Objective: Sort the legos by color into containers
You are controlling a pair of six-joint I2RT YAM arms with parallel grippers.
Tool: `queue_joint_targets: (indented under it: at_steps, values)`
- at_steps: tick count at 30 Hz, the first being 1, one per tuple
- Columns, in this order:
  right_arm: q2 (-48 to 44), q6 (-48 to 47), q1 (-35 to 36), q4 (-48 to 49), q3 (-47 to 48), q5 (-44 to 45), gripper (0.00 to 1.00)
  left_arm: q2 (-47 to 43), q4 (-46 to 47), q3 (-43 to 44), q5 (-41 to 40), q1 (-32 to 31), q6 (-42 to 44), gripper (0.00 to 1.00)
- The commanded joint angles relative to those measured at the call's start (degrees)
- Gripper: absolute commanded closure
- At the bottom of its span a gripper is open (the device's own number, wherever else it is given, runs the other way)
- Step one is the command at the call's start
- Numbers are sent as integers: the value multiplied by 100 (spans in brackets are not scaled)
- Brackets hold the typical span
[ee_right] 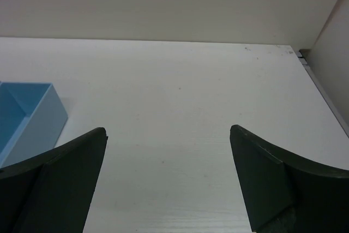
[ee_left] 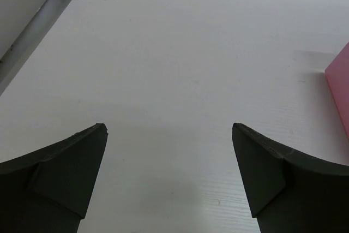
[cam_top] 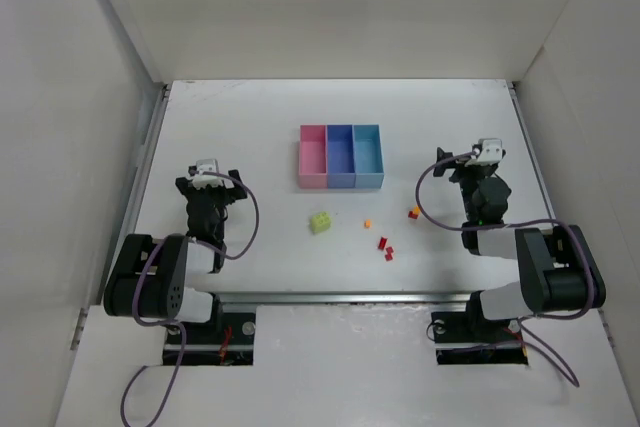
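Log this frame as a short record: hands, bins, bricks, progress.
left hand: open, empty
right hand: open, empty
bins: pink bin, blue bin, light blue bin, joined in a row; no bricks visible inside
lime-green brick: loose on table, in front of bins
orange brick: loose, right of lime-green
red bricks: three, close together
red and orange pieces: nearest right arm
progress: nothing sorted yet

White table (cam_top: 250, 127), pale walls (cam_top: 330, 7)

We saw a robotics lab cell: white table (cam_top: 250, 137) boxed in by plain white panels (cam_top: 340, 7), left arm (cam_top: 165, 277) and right arm (cam_top: 540, 272) bolted at its near edge.
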Motion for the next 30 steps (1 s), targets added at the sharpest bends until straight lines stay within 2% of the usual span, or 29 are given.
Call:
queue_joint_targets:
  at_steps: [1, 5, 6, 7, 9, 10, 12, 13, 14, 16, 17, 20, 23, 24, 27, 29, 30]
  values:
    - [-50, -33, 42, 155, -64, 52, 0, -60, 1192, -16, 71, 12, -60, 0]
    - [-373, -33, 95, -20, 67, 52, 0, -60, 1192, -16, 308, 116, 1, 0]
    - [-593, -33, 173, -413, 233, 174, 0, -129, 1192, -16, 561, 170, 71, 0]
    - [-830, -33, 226, -1678, 470, 306, 0, -243, 923, 53, 1068, 170, 237, 0]
    - [-1191, -33, 297, -2715, 1217, 413, 0, -550, 570, 202, 1144, 240, 186, 0]
    - [-1471, -33, 402, -2911, 1315, 413, 0, -639, -737, 769, 1309, 293, 186, 0]
    - [-1780, -103, 622, -2913, 1377, 334, 0, -640, -2700, 1754, 1843, 293, 1078, 0]
    - [-2052, -156, 692, -2965, 1430, 334, 0, -544, -3519, 2664, 2029, 293, 1361, 0]
    - [-2159, -156, 771, -3061, 1430, 333, 0, -491, -4719, 3047, 1927, 293, 1503, 0]
    - [-2282, -156, 965, -3377, 1771, 570, 0, -491, -5536, 3672, 1707, 293, 1714, 0]
    - [-2335, -156, 965, -3849, 1912, 571, 0, -569, -6114, 4145, 1706, 293, 1846, 0]
    - [-2397, -444, 1254, -4458, 2370, 815, 0, -1199, -6540, 4622, 1706, 293, 2382, 0]
    - [-2450, -796, 1641, -4618, 2485, 1755, 0, -1290, -7365, 5483, 1628, 293, 2602, 0]
    - [-2450, -885, 1642, -4618, 2572, 1923, 0, -1343, -7925, 5877, 1688, 293, 2829, 0]
    - [-2450, -1025, 1642, -4618, 2836, 2144, 0, -1579, -8544, 6197, 2091, 293, 3673, 0]
    - [-2380, -1087, 1642, -4618, 2923, 2074, 0, -1580, -9228, 6451, 2837, 293, 4507, 5]
    - [-2284, -1088, 1642, -4566, 2994, 2074, 0, -1302, -9632, 6661, 3162, 293, 4771, 5]
